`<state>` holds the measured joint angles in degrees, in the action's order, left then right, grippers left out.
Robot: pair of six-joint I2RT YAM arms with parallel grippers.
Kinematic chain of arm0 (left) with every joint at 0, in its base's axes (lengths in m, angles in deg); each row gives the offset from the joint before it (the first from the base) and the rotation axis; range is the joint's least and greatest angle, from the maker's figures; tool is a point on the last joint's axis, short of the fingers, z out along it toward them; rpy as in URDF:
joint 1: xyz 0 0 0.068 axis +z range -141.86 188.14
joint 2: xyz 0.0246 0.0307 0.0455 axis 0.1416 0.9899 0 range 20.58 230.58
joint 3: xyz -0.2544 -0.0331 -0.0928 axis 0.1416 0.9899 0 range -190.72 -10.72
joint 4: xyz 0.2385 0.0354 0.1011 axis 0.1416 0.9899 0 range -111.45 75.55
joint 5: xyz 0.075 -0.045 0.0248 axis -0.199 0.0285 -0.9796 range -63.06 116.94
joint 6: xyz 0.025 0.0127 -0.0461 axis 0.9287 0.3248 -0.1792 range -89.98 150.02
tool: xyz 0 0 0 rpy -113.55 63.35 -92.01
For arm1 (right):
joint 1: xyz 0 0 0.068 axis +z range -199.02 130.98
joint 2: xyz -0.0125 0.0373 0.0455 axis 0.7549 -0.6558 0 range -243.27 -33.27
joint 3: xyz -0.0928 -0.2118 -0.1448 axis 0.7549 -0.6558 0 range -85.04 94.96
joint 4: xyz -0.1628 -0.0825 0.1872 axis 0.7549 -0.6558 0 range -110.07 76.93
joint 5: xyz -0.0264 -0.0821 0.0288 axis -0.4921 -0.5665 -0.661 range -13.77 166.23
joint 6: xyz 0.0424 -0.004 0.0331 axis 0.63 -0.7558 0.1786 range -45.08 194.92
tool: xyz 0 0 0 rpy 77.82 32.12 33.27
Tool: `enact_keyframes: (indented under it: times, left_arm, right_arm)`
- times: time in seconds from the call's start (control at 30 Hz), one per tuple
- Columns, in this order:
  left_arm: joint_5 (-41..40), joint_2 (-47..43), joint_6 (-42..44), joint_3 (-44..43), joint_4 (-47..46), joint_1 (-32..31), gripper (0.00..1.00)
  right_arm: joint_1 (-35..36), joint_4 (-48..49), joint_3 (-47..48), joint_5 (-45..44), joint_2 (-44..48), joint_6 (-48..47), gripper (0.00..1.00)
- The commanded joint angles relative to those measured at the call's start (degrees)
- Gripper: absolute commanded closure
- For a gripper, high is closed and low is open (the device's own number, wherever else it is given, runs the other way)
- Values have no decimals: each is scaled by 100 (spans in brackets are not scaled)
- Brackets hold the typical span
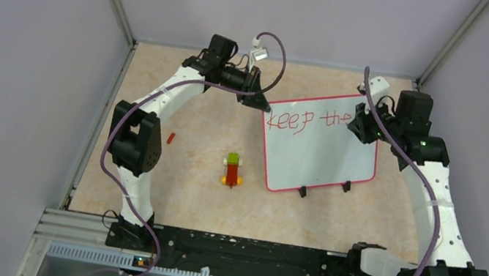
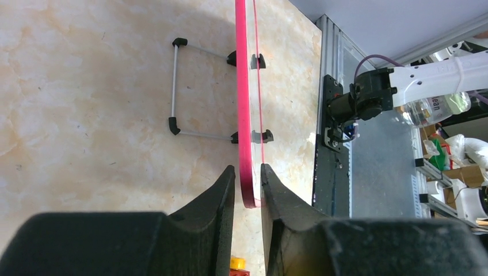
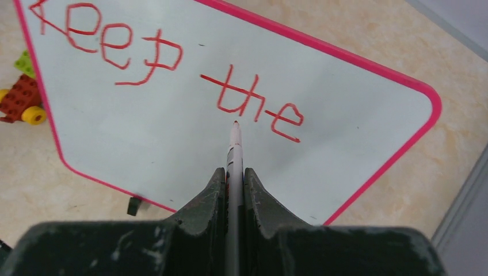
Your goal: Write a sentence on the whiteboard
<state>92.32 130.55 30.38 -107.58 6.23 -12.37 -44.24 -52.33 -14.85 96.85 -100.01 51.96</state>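
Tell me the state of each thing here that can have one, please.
Glossy white rectangular whiteboard with pink rim: propped on wire stand, "keep the" written in red.
Left gripper: slightly open around whiteboard's edge.
Thin white marker: uncapped, tip by the board.
Right gripper: shut on marker.

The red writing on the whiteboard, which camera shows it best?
The right wrist view: the red writing fills the frame, reading "keep the", above the marker. The top external view shows it small; the left wrist view sees the whiteboard only edge-on.

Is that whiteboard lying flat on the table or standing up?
Standing up: the whiteboard rests on edge, its wire stand behind it, the left gripper slightly open around its corner.
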Motion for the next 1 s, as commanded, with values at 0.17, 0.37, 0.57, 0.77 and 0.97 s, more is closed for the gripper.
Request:
enact_keyframes:
  times: [0.17,0.37,0.57,0.77,0.97]
  left_arm:
    - [111,-662,429,348,112,29,59]
    - [198,-910,482,867,10,31,50]
    - [268,-880,417,1116,-98,30,50]
    - [367,-710,168,1161,-338,-27,57]
    - [333,-662,150,1167,-382,-110,62]
  right_arm:
    - [896,-1,-368,1112,518,311,100]
    - [1549,411,-846,1322,512,648,100]
    - [2105,943,-1138,1012,522,943,100]
    - [2554,1471,-1412,196,400,1038,100]
    - [2895,1726,-1499,-355,284,934,100]
